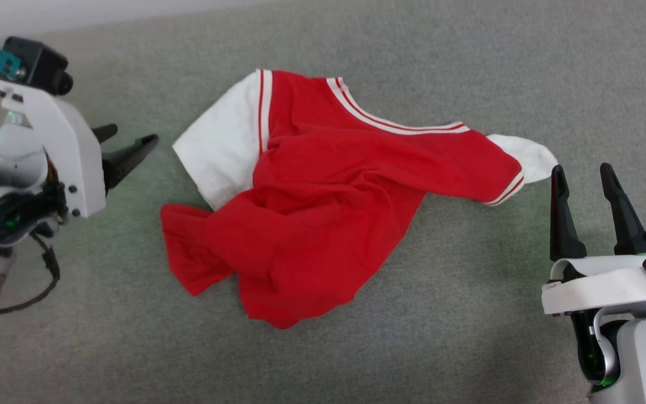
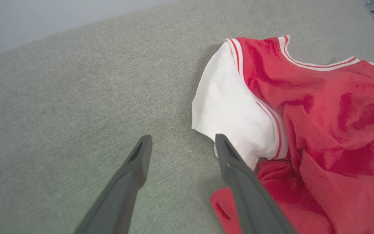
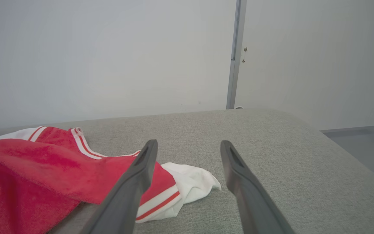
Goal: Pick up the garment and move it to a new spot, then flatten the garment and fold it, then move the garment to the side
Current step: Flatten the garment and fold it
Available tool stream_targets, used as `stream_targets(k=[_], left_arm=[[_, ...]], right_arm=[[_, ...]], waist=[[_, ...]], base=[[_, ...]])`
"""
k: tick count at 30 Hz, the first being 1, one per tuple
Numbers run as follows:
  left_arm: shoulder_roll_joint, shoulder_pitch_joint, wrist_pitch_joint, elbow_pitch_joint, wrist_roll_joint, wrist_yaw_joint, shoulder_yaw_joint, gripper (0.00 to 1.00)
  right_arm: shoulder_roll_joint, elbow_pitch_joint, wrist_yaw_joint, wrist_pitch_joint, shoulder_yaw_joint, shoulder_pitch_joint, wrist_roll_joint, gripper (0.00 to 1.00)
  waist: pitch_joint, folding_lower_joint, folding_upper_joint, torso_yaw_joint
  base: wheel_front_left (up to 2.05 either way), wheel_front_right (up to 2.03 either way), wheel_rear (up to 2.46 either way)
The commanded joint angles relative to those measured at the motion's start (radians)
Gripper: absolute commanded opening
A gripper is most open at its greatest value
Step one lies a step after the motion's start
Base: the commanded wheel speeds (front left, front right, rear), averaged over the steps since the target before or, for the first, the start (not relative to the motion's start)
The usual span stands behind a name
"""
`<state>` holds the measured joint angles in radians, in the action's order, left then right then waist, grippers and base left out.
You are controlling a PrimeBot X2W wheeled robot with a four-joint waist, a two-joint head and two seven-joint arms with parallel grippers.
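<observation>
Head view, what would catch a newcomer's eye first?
The red shirt lies crumpled in the middle of the grey surface, with one white sleeve spread out on the robot's left. The left gripper and right gripper flank it, both open and empty. The right one is close to the other sleeve.
</observation>
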<state>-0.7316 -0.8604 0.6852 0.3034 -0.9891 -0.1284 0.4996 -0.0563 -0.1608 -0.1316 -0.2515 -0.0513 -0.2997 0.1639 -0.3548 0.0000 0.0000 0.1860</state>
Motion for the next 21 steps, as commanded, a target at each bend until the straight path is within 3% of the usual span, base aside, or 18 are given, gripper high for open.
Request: stream_targets(k=[1, 21], left_arm=[[0.003, -0.018, 0.005, 0.009, -0.005, -0.003, 0.005, 1.00], [0.085, -0.110, 0.087, 0.136, -0.050, -0.002, 0.110, 1.00]], right_arm=[[0.004, 0.002, 0.002, -0.006, 0.004, -0.014, -0.007, 1.00], [0.007, -0.036, 0.002, -0.014, 0.019, -0.052, 0.020, 1.00]], waist=[[-0.036, 0.0000, 0.0000, 0.024], [-0.099, 0.0000, 0.0000, 0.020]], base=[[0.00, 0.00, 0.00], [0.00, 0.00, 0.00]])
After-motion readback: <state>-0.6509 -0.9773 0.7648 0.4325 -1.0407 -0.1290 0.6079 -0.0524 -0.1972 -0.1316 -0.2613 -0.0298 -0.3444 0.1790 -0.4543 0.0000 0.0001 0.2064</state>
